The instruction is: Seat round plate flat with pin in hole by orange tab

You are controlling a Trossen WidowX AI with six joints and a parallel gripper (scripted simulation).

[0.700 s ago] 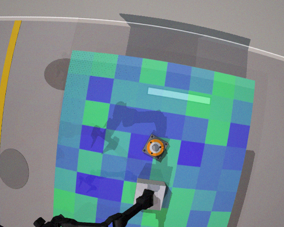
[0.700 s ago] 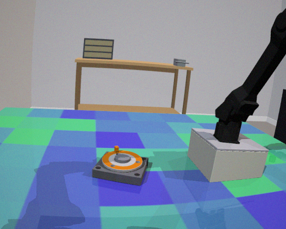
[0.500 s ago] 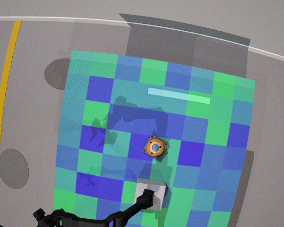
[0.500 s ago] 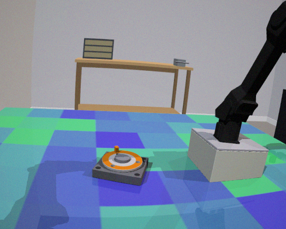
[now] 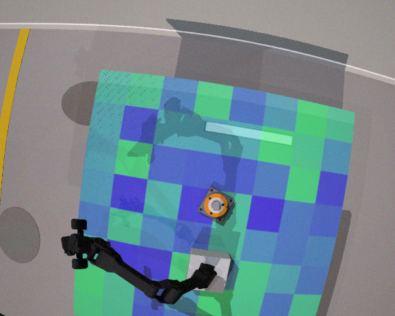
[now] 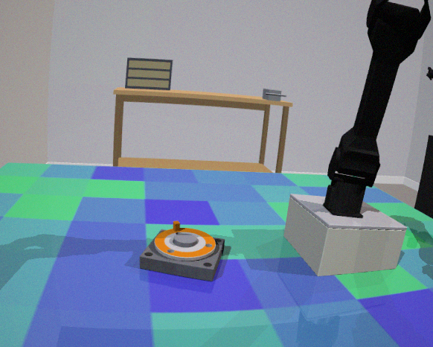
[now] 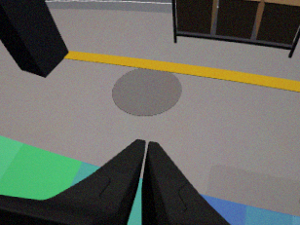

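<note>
Near the middle of the checkered surface (image 5: 293, 190) you have the round plate (image 6: 184, 244), orange with a pale inner ring, seated over the grey post (image 6: 185, 237) on its dark square base (image 6: 179, 264). Its orange tab (image 6: 176, 225) stands up at the far edge in the exterior view. You cannot tell from these views whether the plate lies flat or rides on the pin; the pin itself is too small to make out.

Your pincer (image 7: 144, 150) is nowhere near it. From above, the arm (image 5: 129, 271) runs from its pale pedestal block (image 6: 344, 238) out toward the surface's left edge, well apart from the base. The wrist view shows the two dark fingers pressed together with only a thin seam between them, narrow and holding nothing, pointing out over the edge toward grey floor.

Nothing stands between the pedestal and the base; only shadow falls across that stretch. Beyond the edge you see a yellow floor stripe (image 7: 194, 68), a round grey patch (image 7: 146, 92) and a dark shelving unit (image 7: 236, 1). A dark slab (image 7: 28, 17) hangs in the upper left of the wrist view. Behind the surface stands a wooden table (image 6: 198, 100) with a slatted box (image 6: 149, 73) and a small grey item (image 6: 272, 94) on it.
</note>
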